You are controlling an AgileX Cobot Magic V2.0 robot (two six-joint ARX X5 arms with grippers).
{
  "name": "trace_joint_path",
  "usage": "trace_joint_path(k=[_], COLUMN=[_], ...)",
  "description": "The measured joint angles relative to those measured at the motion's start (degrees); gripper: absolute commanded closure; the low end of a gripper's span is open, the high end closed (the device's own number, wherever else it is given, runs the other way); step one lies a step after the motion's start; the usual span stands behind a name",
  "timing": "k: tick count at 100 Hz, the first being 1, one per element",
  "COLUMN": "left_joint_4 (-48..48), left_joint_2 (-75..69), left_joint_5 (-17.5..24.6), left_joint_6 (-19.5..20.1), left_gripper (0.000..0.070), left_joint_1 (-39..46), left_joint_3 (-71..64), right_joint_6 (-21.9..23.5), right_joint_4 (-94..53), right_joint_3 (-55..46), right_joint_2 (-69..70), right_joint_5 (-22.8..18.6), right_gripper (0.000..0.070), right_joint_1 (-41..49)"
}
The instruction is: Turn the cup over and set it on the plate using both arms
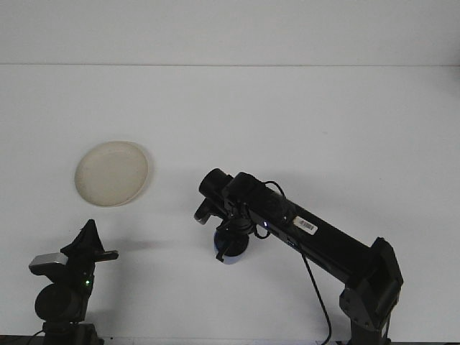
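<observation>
Two arms are in view. Right end effector (pixel 228 241) is clamped on the blue cup (pixel 230 251), low over the bench (pixel 302 122), at 4 o'clock from the plate (pixel 111 173). Left end effector (pixel 90 244): closed and empty.

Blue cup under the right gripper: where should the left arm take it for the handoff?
Probably the lower wall of the blue cup, coming from its left: the right gripper covers its top, and the left gripper waits on that side, near the plate.
</observation>
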Motion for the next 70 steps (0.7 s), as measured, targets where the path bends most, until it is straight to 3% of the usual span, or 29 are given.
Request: trace_joint_path(k=[11, 23, 27, 40, 53, 70], left_joint_4=[0.0, 0.0, 0.0, 0.0, 0.0, -0.4], left_joint_2=[0.0, 0.0, 0.0, 0.0, 0.0, 0.0], left_joint_5=[0.0, 0.0, 0.0, 0.0, 0.2, 6.4], left_joint_6=[-0.8, -1.2, -1.2, -1.7, -5.4, -10.1], left_gripper=[0.0685, 0.0686, 0.0686, 0.0687, 0.0689, 0.0688], left_joint_1=[0.0, 0.0, 0.0, 0.0, 0.0, 0.0], left_joint_3=[0.0, 0.0, 0.0, 0.0, 0.1, 0.7], right_joint_6=[-0.1, -0.7, -0.9, -0.9, -0.9, -0.6], right_joint_4=[0.0, 0.0, -0.1, -1.9, -2.0, 2.7], right_joint_3=[0.0, 0.0, 0.1, 2.2, 6.4, 10.7], right_joint_2=[1.0, 1.4, 1.4, 1.3, -1.2, -10.8], right_joint_5=[0.0, -0.4, -0.4, -0.5, -0.5, -0.8], right_gripper=[0.0658, 0.0341, 0.0282, 0.0273, 0.0273, 0.0273], right_joint_1=[0.0, 0.1, 0.2, 0.1, -0.8, -3.6])
